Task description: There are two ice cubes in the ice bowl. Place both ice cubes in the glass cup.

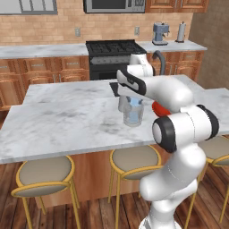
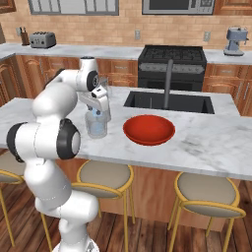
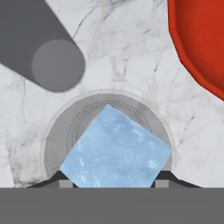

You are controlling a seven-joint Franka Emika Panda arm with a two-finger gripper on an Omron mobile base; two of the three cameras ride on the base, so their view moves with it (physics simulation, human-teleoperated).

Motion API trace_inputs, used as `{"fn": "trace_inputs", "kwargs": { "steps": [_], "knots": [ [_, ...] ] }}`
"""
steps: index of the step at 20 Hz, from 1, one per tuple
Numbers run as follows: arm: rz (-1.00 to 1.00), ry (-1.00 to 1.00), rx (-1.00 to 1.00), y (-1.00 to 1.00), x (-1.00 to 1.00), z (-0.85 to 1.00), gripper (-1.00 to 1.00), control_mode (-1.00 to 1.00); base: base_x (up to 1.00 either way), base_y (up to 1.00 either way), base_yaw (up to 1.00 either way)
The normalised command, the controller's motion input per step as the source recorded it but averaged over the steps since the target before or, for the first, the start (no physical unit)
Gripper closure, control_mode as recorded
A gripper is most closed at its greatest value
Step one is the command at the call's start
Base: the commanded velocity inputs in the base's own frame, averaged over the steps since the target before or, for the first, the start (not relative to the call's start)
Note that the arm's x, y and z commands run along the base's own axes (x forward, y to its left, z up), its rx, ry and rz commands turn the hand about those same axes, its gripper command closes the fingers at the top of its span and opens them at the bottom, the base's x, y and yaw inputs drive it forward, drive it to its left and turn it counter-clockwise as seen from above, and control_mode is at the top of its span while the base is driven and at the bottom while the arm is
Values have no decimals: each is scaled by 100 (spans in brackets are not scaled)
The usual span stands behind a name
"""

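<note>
Pale blue ice cube (image 3: 116, 151) sits clamped between the gripper (image 3: 114, 180) fingers, directly above the glass cup (image 3: 107, 131) for release.

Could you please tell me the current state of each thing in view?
Pale blue translucent ice cube: held between the end effector fingertips, above the cup's mouth.
Short clear glass cup: upright on the marble counter.
Round shallow red bowl: upright, looks empty.
Grey capped cylinder: standing beside the cup.
</note>
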Motion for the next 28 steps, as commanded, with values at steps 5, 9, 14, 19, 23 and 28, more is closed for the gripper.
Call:
{"fn": "trace_inputs", "kwargs": {
  "steps": [5,9,14,19,23,28],
  "knots": [
    [0,0,-1,0,19,0,100,-100,0,0,0],
    [0,0,0,0,9,-3,100,-100,0,0,0],
    [0,0,0,0,1,-3,100,-100,0,0,0],
    [0,0,0,0,4,-2,-100,-100,0,0,0],
    [0,0,0,0,0,0,-100,-100,0,0,0],
    [0,-5,0,0,-5,10,-100,-100,0,0,0]
  ]
}}
